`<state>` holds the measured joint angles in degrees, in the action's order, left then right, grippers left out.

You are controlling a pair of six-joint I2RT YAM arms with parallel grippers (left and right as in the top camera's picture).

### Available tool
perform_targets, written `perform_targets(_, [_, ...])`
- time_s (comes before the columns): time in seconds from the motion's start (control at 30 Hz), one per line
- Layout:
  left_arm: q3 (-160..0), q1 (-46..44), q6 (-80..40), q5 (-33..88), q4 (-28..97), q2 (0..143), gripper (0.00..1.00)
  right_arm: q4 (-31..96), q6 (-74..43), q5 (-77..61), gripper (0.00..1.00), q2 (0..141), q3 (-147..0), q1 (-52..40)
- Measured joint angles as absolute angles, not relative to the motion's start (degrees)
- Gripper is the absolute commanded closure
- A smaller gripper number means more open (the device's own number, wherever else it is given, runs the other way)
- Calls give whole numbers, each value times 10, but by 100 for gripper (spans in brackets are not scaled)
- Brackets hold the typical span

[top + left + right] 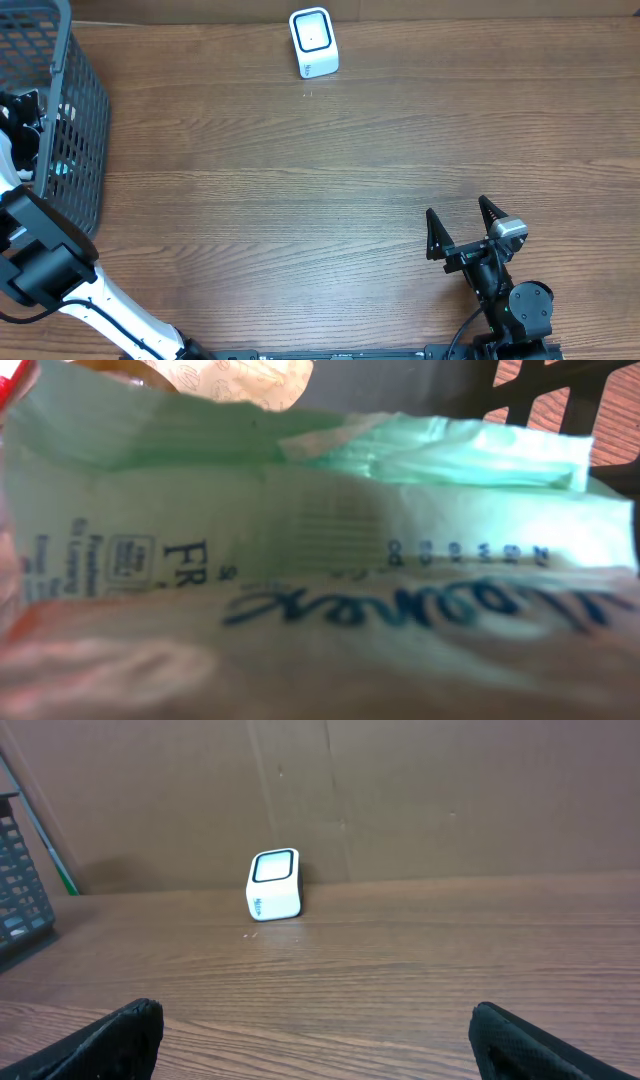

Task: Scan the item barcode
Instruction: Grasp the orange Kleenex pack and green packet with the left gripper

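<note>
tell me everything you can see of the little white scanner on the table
The scanner is a small white box with rounded corners, smooth like plastic. Its front face holds a pale window with a dark rim and slants upward. The right wrist view shows a small dark marking low on one side. It stands upright near the far edge of the wooden table, a little in front of the brown back panel. Only the table is seen touching it.
</note>
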<state>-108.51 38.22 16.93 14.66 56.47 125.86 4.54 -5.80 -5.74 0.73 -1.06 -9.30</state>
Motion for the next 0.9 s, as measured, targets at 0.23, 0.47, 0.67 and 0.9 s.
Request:
perform_targets(0.23, [-1092, 382, 169, 144, 572, 1259, 58, 45, -58, -57, 0, 7, -11, -93])
perform_targets(0.47, [-1152, 382, 163, 134, 626, 1259, 58, 45, -58, -58, 0, 7, -11, -93])
perform_targets(0.67, [-1258, 382, 151, 117, 662, 1255, 58, 45, -58, -57, 0, 7, -11, -93])
perform_targets(0.9, [-1326, 382, 118, 111, 676, 1204, 57, 45, -58, -58, 0, 7, -11, -93])
